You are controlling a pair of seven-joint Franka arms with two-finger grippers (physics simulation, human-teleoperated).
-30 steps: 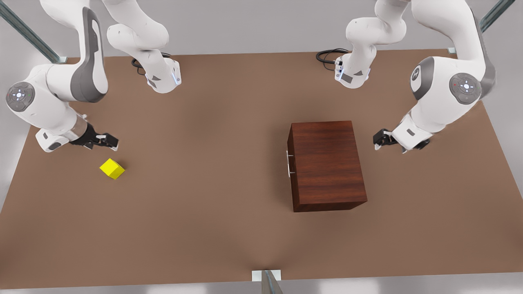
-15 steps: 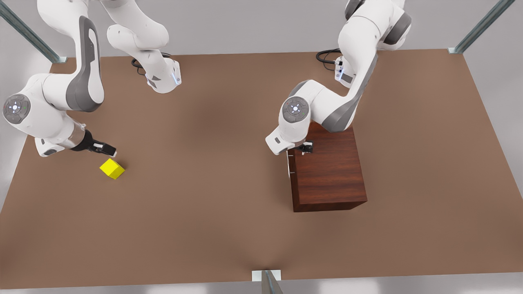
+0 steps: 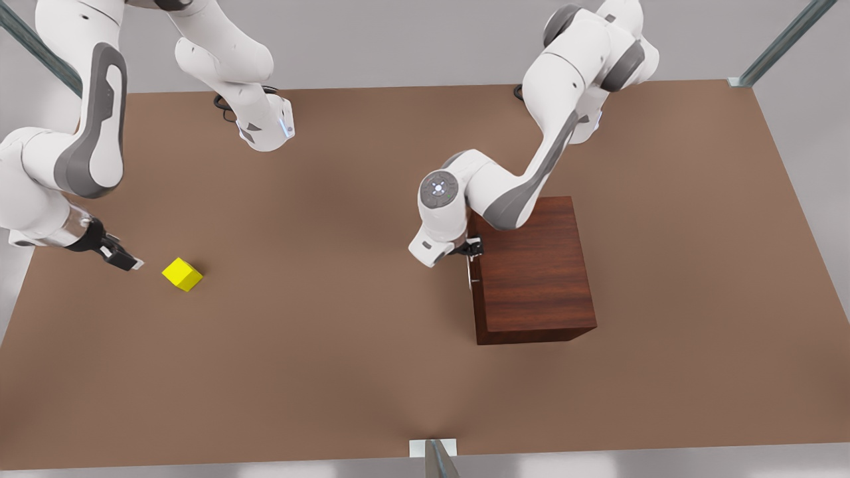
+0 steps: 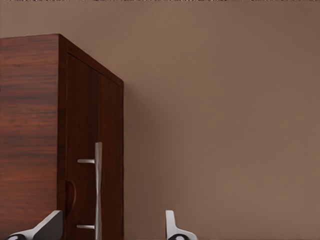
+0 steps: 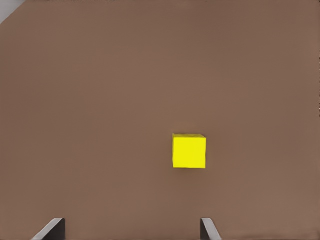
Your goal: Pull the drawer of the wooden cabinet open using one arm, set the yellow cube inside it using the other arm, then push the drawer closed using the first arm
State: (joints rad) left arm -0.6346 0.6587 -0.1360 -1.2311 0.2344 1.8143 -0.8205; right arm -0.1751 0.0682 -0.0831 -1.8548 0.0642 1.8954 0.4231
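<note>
Left claw (image 3: pixel 469 250) hovers at the cabinet (image 3: pixel 531 269) front, fingers (image 4: pixel 171 226) spread either side of the silver handle (image 4: pixel 97 187). Drawer (image 4: pixel 82 150) sits flush, closed. Right claw (image 3: pixel 126 261) hangs low over the desk (image 3: pixel 345 332), fingers (image 5: pixel 208 229) spread, just beside the cube (image 3: pixel 182 274). Cube rests on the desk, well apart from the cabinet.

The yellow cube (image 3: pixel 182 274) is plain bright yellow. The wooden cabinet (image 3: pixel 531 272) is glossy reddish-brown wood grain, its handle (image 4: pixel 98 187) silver. The table (image 3: pixel 332 332) is flat brown.
</note>
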